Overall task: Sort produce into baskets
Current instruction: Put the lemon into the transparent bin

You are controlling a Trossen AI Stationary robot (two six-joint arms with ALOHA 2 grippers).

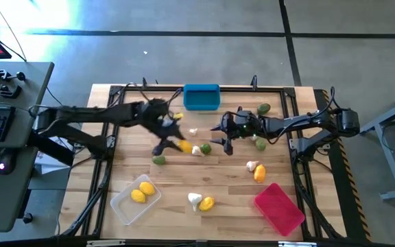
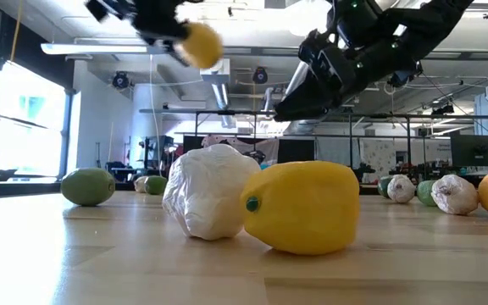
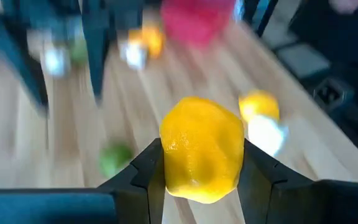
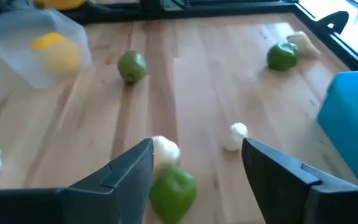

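My left gripper point(image 1: 180, 144) is over the middle of the table, shut on a yellow lemon point(image 3: 201, 149), which also shows high above the table in the low view point(image 2: 200, 44). My right gripper point(image 1: 223, 135) is open and empty, hovering right of centre. A green piece point(image 4: 173, 191) and a garlic bulb point(image 4: 165, 150) lie on the table just below its fingers. The clear basket point(image 1: 125, 206) at the near left holds two lemons. The blue basket point(image 1: 201, 97) stands at the far edge and the red basket point(image 1: 278, 208) at the near right. My left gripper pinches the lemon by its two opposite sides point(image 3: 169, 165) between its two fingers. The fingers slant down from the table's left. The lemon is lifted clear of the table.
Loose produce lies on the table: a green piece point(image 1: 159, 160) at the left, a garlic bulb point(image 1: 195, 200) and lemon point(image 1: 207, 203) near the front, a garlic bulb point(image 1: 252, 165) and lemon point(image 1: 259, 173) at the right, and green pieces point(image 1: 263, 108) near the right arm.
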